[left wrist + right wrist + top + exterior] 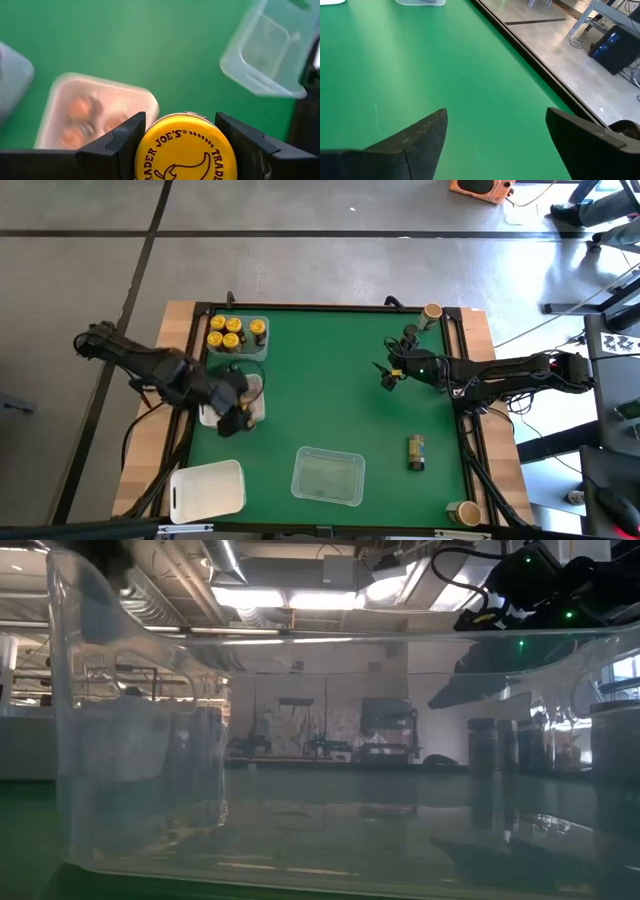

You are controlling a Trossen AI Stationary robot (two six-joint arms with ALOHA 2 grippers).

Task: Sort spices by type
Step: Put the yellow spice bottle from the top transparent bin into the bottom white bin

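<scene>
While the left gripper (182, 150) is clamped on a small yellow-lidded cylindrical spice jar (184, 149), lid facing its wrist camera so the jar's long axis runs straight away from the wrist, it hangs over the small white plastic tray holding orange-lidded jars (257, 408) near the green bench's left edge. Just beyond that tray sits the clear tray of matching yellow-lidded jars (233, 337), far nearer this arm than the right one. Well apart from that tray, the right gripper (384, 374) hovers with fingers apart, holding nothing.
</scene>
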